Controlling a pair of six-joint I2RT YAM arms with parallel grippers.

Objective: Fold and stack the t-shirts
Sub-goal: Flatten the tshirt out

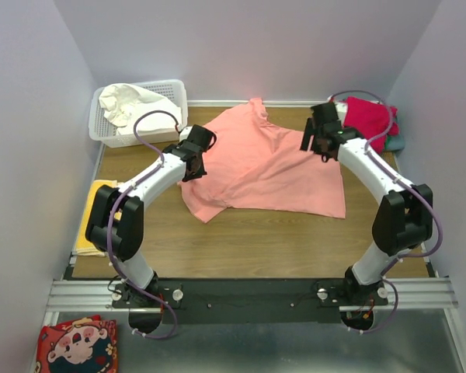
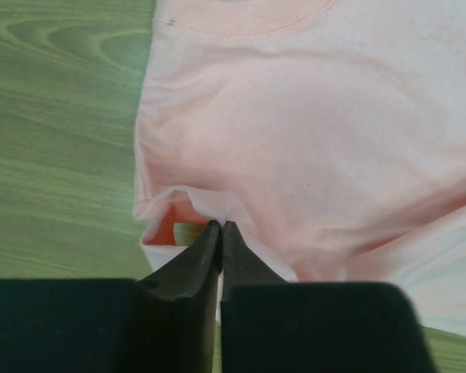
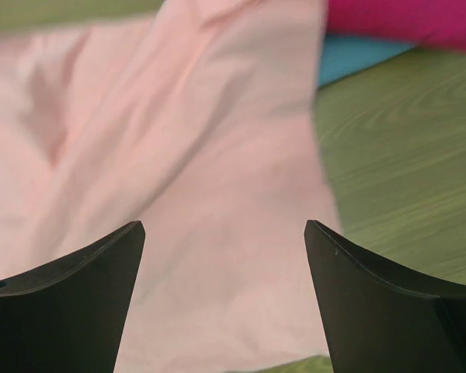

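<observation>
From above, the salmon-pink t-shirt [image 1: 272,167] lies spread and rumpled on the table [image 1: 256,241], collar towards the far side. My left gripper [image 1: 193,165] sits at the shirt's left edge. My right gripper [image 1: 320,141] hangs over its right part, near the far right corner. Beyond the pink shirt's right edge lies the crimson-red t-shirt [image 1: 366,115], with a bit of the grey-blue t-shirt [image 1: 396,142] showing beside it. To the far left of the pink shirt stands the basket [image 1: 132,138], and the white t-shirt [image 1: 128,102] is heaped inside it. A yellow cloth [image 1: 93,210] lies to the near left of the pink shirt.

At my left wrist, my left gripper [image 2: 220,229] is pressed together, pinching a small raised fold at the edge of the salmon-pink t-shirt [image 2: 318,140].

At my right wrist, my right gripper [image 3: 225,227] stands wide, gripping nothing, above the right margin of the salmon-pink t-shirt [image 3: 217,155]. Past that margin are the grey-blue t-shirt [image 3: 357,54] and the crimson-red t-shirt [image 3: 404,19].
</observation>
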